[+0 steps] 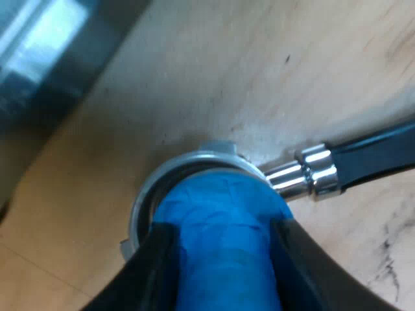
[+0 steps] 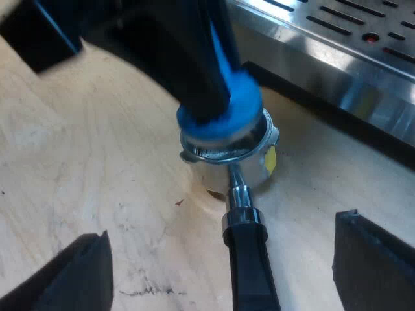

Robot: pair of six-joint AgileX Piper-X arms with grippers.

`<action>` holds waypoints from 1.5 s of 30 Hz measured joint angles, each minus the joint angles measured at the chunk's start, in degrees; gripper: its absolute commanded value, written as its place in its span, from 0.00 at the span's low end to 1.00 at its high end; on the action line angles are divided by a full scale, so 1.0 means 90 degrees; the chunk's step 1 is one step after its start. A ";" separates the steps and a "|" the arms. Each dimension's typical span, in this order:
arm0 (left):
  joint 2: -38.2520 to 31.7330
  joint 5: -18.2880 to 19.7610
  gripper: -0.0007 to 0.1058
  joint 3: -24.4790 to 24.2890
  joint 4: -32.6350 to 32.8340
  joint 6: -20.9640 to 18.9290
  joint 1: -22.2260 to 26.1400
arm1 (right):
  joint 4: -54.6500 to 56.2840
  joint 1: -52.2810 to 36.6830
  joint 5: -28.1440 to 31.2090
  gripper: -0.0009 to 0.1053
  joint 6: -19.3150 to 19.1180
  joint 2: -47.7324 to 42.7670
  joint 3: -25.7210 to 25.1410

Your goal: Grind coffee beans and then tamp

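One blue tamper (image 1: 220, 249), one metal holder (image 2: 220, 165), and what looks like one espresso machine (image 2: 324, 58).

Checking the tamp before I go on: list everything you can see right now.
tamper: one, blue, held just above the holder's basket.
holder: one, metal with a black handle, standing on the table close to the machine's front.
espresso machine: one, silver, slotted tray near the holder.
table: one, light wood, under the holder.
left gripper: one, black, shut on the tamper.
right gripper: one, black, open, at the handle's end.
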 measured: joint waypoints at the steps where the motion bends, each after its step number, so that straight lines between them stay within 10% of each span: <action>1: 0.0029 0.0000 0.01 0.0000 -0.0001 0.0000 0.0000 | 0.0000 0.0000 0.0000 0.68 0.0000 0.0000 0.0000; 45: 0.0894 0.0210 0.01 -0.0125 -0.0163 -0.0012 0.0043 | 0.0000 0.0000 -0.0081 0.68 0.0000 0.0000 0.0000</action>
